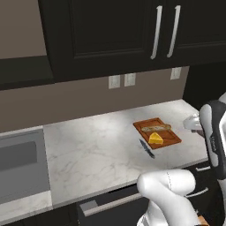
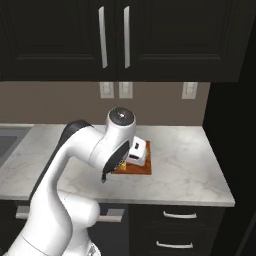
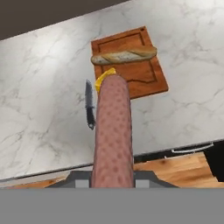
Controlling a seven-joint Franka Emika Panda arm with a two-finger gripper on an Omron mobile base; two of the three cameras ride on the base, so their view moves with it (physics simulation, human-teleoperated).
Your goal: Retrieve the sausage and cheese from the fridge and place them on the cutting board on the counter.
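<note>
With the cheese (image 1: 155, 138) lying on the cutting board (image 1: 143, 126), the gripper (image 3: 113, 175), clamped on the sausage (image 3: 113, 131), is hovering near the board.

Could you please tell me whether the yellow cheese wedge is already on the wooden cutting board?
Yes. The small yellow cheese wedge lies on the orange-brown wooden cutting board, near its front edge, in front of the pale tan baguette-like loaf.

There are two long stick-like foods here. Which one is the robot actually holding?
The reddish-brown sausage, gripped roughly level in the pincer. The paler tan loaf lies flat across the cutting board.
</note>
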